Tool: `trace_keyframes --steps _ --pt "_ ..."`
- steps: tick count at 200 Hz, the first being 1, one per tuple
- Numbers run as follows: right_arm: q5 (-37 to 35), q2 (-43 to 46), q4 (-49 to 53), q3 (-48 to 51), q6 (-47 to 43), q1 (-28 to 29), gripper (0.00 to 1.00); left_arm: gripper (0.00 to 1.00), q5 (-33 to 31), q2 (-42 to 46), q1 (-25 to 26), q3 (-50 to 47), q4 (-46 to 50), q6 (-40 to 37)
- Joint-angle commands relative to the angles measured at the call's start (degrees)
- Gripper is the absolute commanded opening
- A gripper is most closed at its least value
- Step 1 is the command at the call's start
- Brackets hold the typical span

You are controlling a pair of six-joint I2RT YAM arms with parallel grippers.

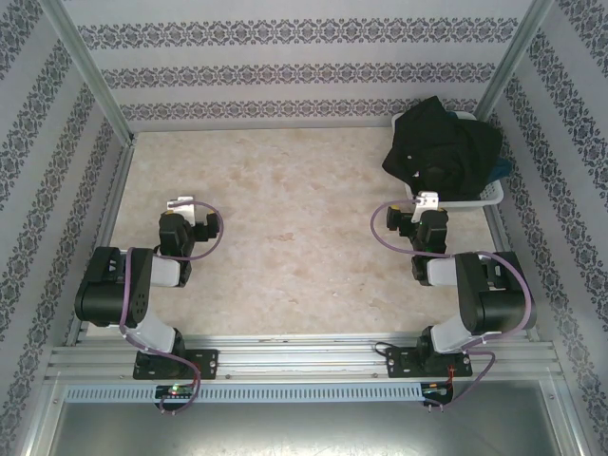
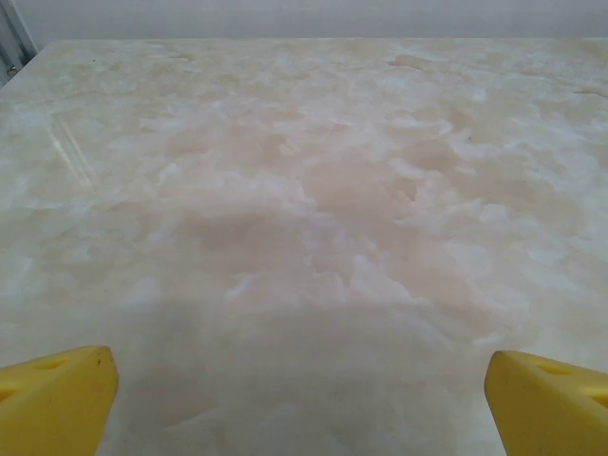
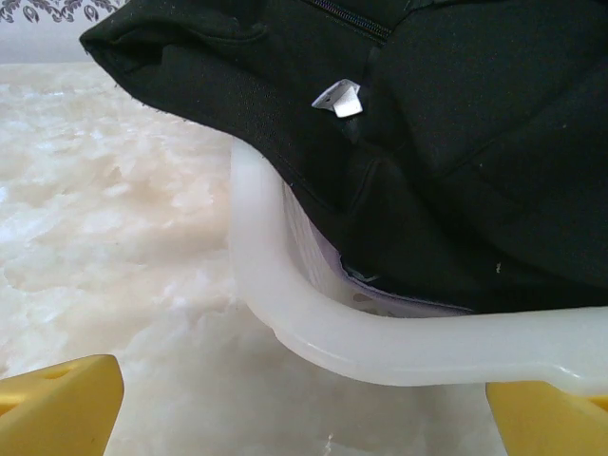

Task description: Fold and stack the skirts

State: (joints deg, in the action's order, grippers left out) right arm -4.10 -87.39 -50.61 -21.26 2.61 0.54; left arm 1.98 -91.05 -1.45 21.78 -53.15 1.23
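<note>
A black skirt [image 1: 439, 147] is heaped on top of the white basket [image 1: 492, 196] at the back right and spills over its rim. A bit of blue denim [image 1: 503, 167] peeks out at the heap's right side. In the right wrist view the black skirt [image 3: 456, 142] with a small silver zip pull hangs over the basket's rim [image 3: 380, 337], and a strip of lavender cloth [image 3: 399, 299] shows under it. My right gripper [image 1: 427, 201] is open just in front of the basket, its yellow fingertips [image 3: 57, 404] wide apart. My left gripper [image 1: 180, 205] is open over bare table, fingertips [image 2: 52, 394] spread.
The marble-look table [image 1: 294, 228] lies between the arms. Patterned walls and metal posts [image 1: 90, 71] close in the back and sides. An aluminium rail [image 1: 304, 359] runs along the near edge by the arm bases.
</note>
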Motion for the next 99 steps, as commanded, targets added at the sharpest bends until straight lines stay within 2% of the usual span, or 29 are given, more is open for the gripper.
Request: trace_keyframes --steps 1,99 --pt "-0.7 0.8 -1.7 -0.4 -0.2 0.5 0.98 1.0 0.1 0.2 0.6 0.8 0.3 -1.0" --pt "-0.6 0.8 -1.6 -0.4 -0.2 0.5 0.98 1.0 -0.1 0.2 0.6 0.7 0.1 -1.0"
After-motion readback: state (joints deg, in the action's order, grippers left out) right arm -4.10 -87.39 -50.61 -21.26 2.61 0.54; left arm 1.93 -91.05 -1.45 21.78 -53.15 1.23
